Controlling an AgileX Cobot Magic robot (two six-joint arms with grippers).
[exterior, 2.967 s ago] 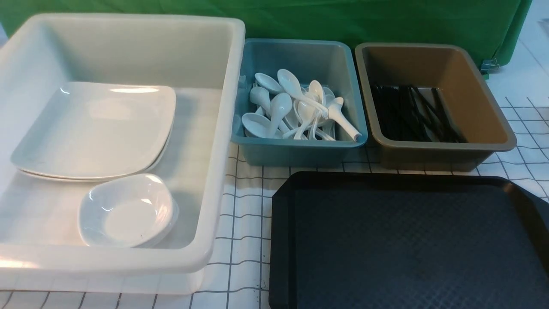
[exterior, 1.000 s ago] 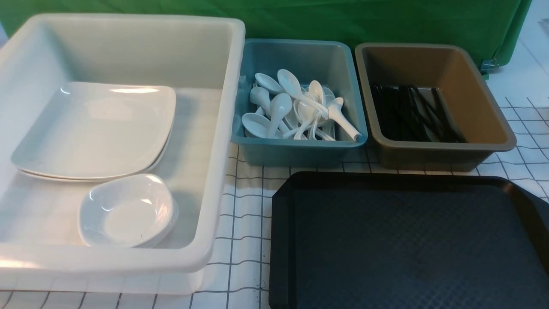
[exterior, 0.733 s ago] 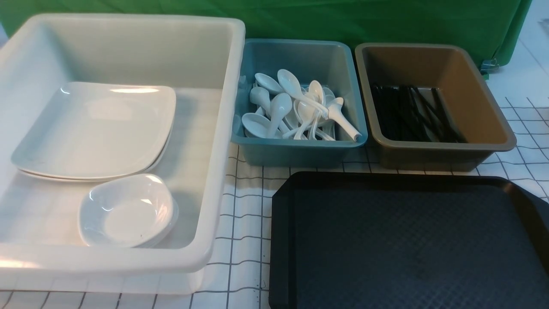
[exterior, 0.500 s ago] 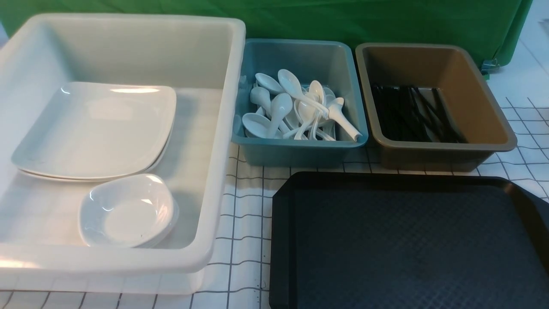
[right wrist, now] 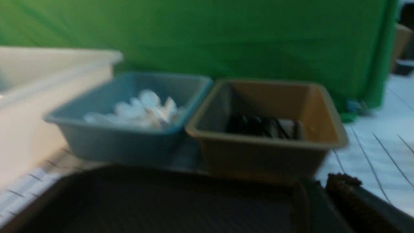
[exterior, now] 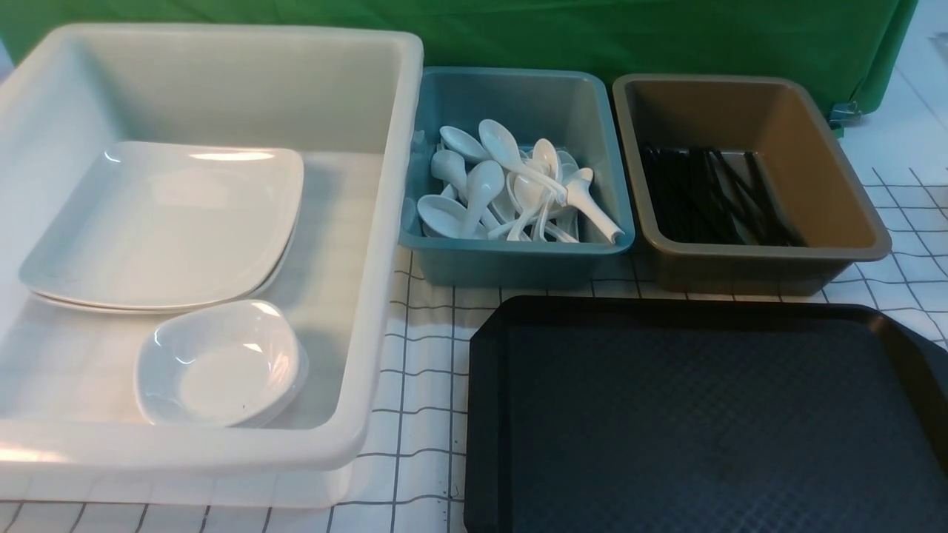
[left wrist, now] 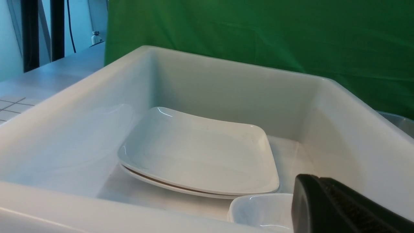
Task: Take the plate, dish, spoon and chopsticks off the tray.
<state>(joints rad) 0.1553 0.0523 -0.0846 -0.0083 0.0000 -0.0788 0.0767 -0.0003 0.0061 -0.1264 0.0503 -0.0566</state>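
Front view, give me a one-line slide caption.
Bare black tray before three tubs: plates and dishes, spoons, chopsticks.

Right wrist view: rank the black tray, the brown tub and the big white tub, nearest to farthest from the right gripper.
1. Black tray, right beside the right gripper, under it.
2. Brown tub, just beyond the tray, holding black chopsticks.
3. Big white tub, farthest, off on the robot's left past the blue spoon tub.

Little of the robot's body shows. In the left wrist view, one finger of the left gripper (left wrist: 343,207) is a black, rounded wedge with a fine ribbed inner pad. In the blurred right wrist view, the right gripper (right wrist: 326,200) shows dark fingers, one of them with a rough brownish tip.
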